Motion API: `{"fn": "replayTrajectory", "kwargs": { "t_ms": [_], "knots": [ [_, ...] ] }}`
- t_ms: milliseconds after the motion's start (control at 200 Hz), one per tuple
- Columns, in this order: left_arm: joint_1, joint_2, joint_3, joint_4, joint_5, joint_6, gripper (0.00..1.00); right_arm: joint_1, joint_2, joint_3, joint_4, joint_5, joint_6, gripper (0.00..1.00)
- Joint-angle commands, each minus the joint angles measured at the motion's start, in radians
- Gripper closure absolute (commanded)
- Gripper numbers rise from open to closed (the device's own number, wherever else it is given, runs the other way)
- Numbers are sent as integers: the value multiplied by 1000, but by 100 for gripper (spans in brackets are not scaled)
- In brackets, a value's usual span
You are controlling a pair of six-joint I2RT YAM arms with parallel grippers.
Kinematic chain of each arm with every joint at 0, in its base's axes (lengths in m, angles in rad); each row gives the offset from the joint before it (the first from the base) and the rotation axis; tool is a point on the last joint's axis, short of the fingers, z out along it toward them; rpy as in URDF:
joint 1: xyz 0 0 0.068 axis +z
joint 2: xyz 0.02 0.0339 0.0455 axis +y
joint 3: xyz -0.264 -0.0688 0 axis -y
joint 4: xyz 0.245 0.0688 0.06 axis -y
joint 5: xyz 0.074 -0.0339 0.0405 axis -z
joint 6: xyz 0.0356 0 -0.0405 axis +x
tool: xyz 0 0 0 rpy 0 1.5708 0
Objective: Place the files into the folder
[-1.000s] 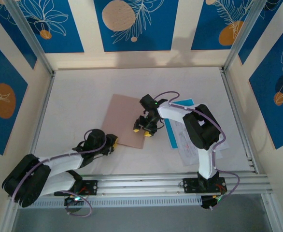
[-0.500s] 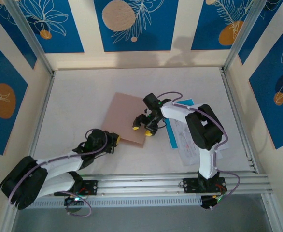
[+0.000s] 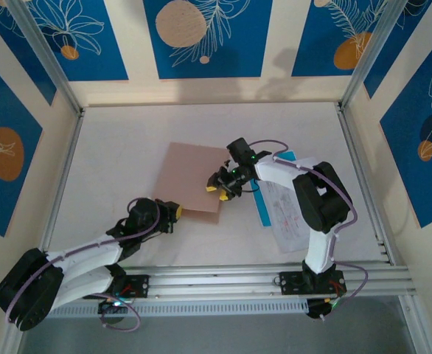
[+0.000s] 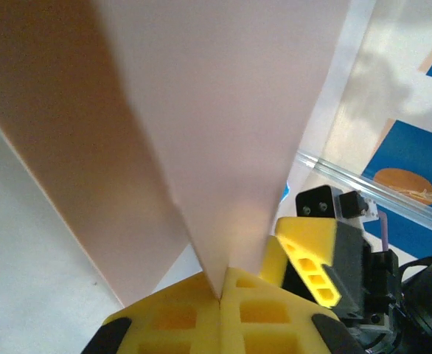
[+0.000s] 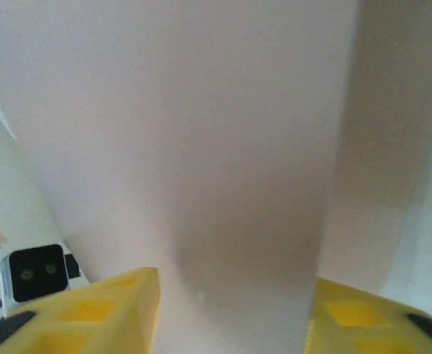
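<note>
- Nearest, low on the left: left claw (image 3: 169,214) clamped shut on the folder (image 3: 190,171) at its near-left corner, both yellow fingers (image 4: 179,317) pressed together on the card
- In the left wrist view, card fanning up and away from that pinch in two tones, darker at left and paler at right, with pale table (image 3: 113,155) beside it
- Just beyond: folder lying askew near the table's middle, pinkish-tan and plain
- At the folder's near-right edge: right claw (image 3: 218,193), jaws standing apart, nothing clamped between them
- In the right wrist view, card face spanning the gap between the two yellow fingers; no telling whether touching or just above
- Right of the folder, just beside it: files (image 3: 293,217) in a loose overlapping pile on the table under the right arm
- White printed sheets on top, with a cyan sheet (image 3: 263,210) showing along the pile's left edge and at its far corner
- Farthest: blue wall panels (image 3: 201,37) with white leaf drawings
</note>
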Motion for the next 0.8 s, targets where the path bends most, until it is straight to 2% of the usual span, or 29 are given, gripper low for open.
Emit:
{"fn": "replayTrajectory", "kwargs": {
  "t_ms": [0,105,150,210,275,380,480,575,660,795],
  "knots": [
    [-11,-20,-9,3,18,-14,100,0,-32,-11,30,-47,45,73],
    [-10,-39,2,-44,47,8,100,1,-57,-16,9,-21,64,100],
    [-10,-54,21,-92,70,34,98,2,-68,-16,-1,-6,72,100],
    [-10,-87,61,-213,100,89,72,4,-85,-11,-15,7,77,100],
    [-10,-132,136,-387,122,201,59,7,-96,10,-49,25,78,100],
    [-9,-142,333,-755,127,494,51,10,-106,61,-114,51,77,100],
    [-23,-45,524,-977,130,800,47,14,-99,123,-188,64,81,100],
    [-91,68,683,-1108,53,1042,44,16,-71,192,-278,63,96,100],
    [-182,166,815,-1185,-64,1212,40,18,-45,247,-331,50,108,100],
    [-322,326,969,-1296,-293,1369,35,27,-31,305,-371,39,124,100]
  ]
}}
